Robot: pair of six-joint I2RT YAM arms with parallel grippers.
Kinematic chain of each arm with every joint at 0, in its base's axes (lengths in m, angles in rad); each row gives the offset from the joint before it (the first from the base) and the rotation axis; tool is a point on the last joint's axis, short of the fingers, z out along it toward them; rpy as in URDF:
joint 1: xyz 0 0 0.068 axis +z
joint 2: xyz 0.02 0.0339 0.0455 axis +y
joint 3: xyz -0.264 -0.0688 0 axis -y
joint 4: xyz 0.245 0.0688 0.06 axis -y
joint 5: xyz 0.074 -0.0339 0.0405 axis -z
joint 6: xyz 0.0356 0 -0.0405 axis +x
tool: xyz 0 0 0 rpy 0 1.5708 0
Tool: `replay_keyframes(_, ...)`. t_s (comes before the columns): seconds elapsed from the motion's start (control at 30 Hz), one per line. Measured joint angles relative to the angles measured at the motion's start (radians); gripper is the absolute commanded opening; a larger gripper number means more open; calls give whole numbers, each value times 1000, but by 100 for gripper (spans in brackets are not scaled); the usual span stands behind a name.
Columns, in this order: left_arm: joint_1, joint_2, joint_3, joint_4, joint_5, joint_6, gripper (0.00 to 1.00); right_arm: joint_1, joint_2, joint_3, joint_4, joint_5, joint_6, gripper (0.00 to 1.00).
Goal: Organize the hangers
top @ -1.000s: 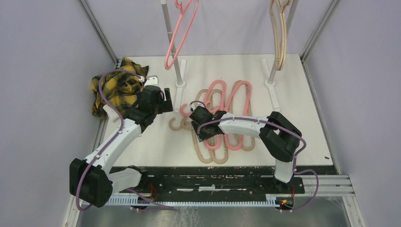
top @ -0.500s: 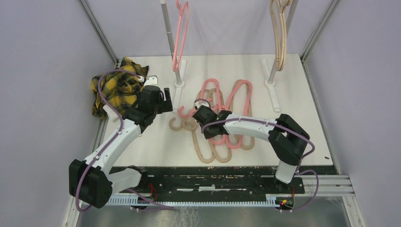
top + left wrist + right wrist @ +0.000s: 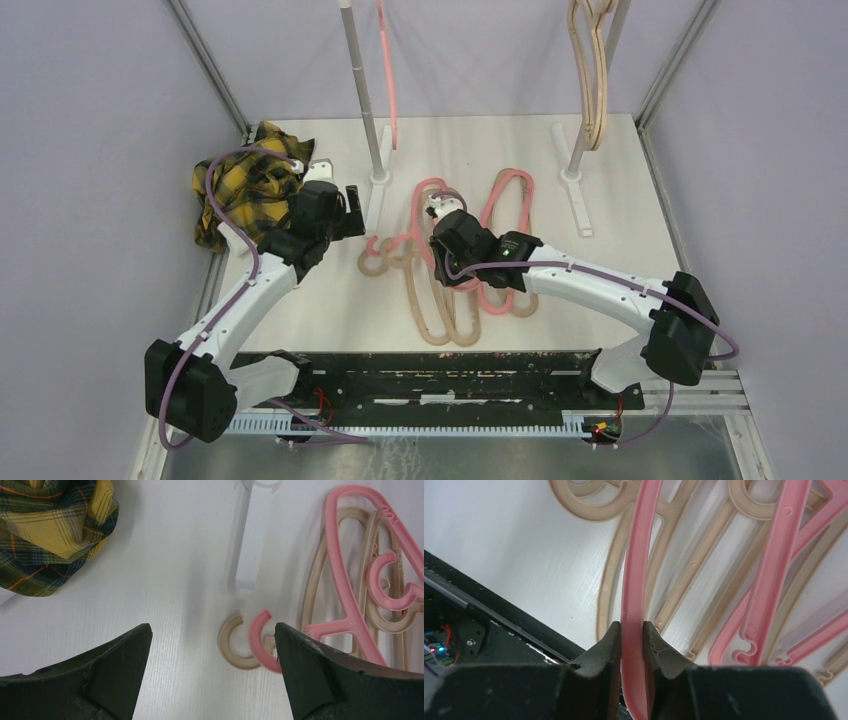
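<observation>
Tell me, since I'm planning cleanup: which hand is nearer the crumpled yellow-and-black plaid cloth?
Left. The left hand sits open just right of the plaid cloth; the right hand is farther right, shut on a pink plastic hanger.

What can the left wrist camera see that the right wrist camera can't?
Only the left wrist view shows the plaid cloth and the open left gripper. Only the right wrist view shows the right gripper shut on a pink hanger and the black base. Both show pink and beige hangers lying on the white table.
</observation>
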Motion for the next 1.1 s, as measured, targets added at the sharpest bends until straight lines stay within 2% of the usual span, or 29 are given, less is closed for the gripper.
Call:
replay_keyframes(0.2,0,-7,0,0,0,0,99,0,-7,-69,-2,132,-20,13)
replay_keyframes(0.4,0,-8,0,0,0,0,99,-8,45,-78,38,261,-38,1)
replay_keyframes(0.57,0,-8,0,0,-1,0,99,-20,64,-78,78,322,-49,1)
replay_keyframes(0.8,0,-8,0,0,-1,0,99,-55,28,-94,101,276,-32,1)
replay_keyframes(0.97,0,-8,0,0,-2,0,99,-97,-155,-171,116,163,39,1)
replay_keyframes(1.1,0,-8,0,0,-2,0,99,-125,-282,-171,102,84,77,1)
